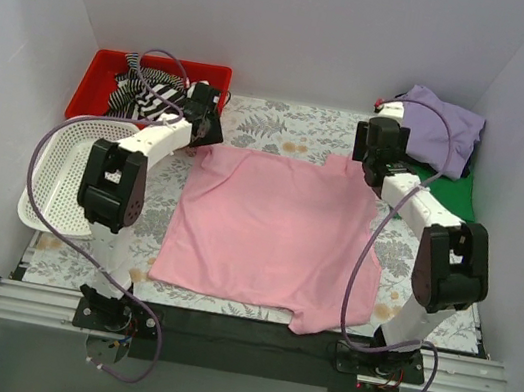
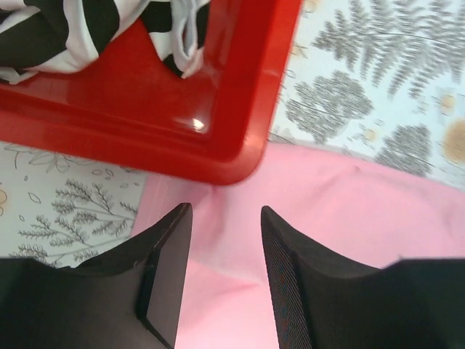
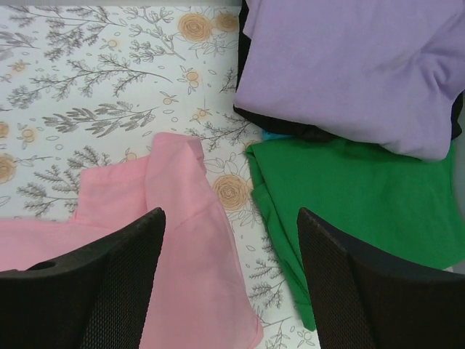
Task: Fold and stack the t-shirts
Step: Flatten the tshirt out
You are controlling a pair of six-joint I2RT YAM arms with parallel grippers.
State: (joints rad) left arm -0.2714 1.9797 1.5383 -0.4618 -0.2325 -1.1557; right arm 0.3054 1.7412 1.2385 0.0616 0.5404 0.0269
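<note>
Pink t-shirt (image 1: 262, 226): spread flat on floral table (image 1: 283, 134).
Left gripper (image 2: 225, 211): partly parted, empty (beside red bin (image 2: 243, 109)).
Right gripper (image 3: 231, 218): wide, holding nothing.

The pink t-shirt (image 1: 262, 226), lavender t-shirt (image 3: 349, 65) and green t-shirt (image 3: 363, 196) are soft matt cloth, faintly creased. The red bin (image 2: 240, 109) at upper left is smooth glossy plastic with a bright highlight, holding matt striped cloth (image 2: 65, 36), and the white basket (image 1: 60, 160) at left is perforated plastic. The table (image 3: 94, 87) wears a matt floral-printed cover; the black fingers (image 3: 116, 291) have a finely ribbed, matt face.
</note>
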